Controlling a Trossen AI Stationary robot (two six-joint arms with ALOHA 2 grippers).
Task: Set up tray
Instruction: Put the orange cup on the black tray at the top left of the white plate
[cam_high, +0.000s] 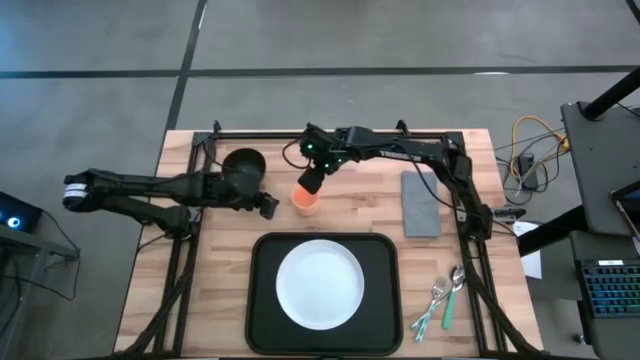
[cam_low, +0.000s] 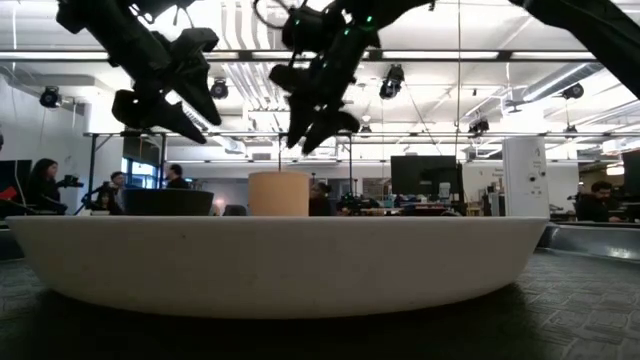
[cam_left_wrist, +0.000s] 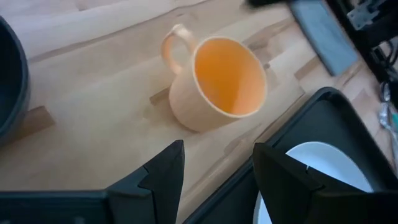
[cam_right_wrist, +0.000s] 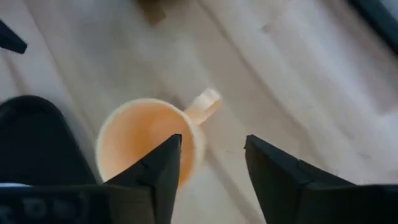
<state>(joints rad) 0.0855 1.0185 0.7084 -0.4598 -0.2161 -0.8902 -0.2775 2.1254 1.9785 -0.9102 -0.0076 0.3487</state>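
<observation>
The black tray (cam_high: 262, 300) lies at the table's near middle, and the white plate (cam_high: 320, 285) rests flat inside it. An orange cup (cam_high: 306, 201) stands upright on the wood just beyond the tray's far rim. My right gripper (cam_high: 311, 183) hangs open above the cup (cam_right_wrist: 146, 144), clear of its rim in the low view (cam_low: 315, 125). My left gripper (cam_high: 269, 206) is open too, to the cup's left and raised off the table (cam_low: 165, 105). In its wrist view the cup (cam_left_wrist: 217, 81) sits ahead of the fingers (cam_left_wrist: 217, 168).
A black bowl (cam_high: 243, 166) sits at the far left, beside the left arm. A grey folded napkin (cam_high: 420, 203) lies to the cup's right. Cutlery (cam_high: 441, 298) lies to the right of the tray. Black frame rails run along the table's far, left and right edges.
</observation>
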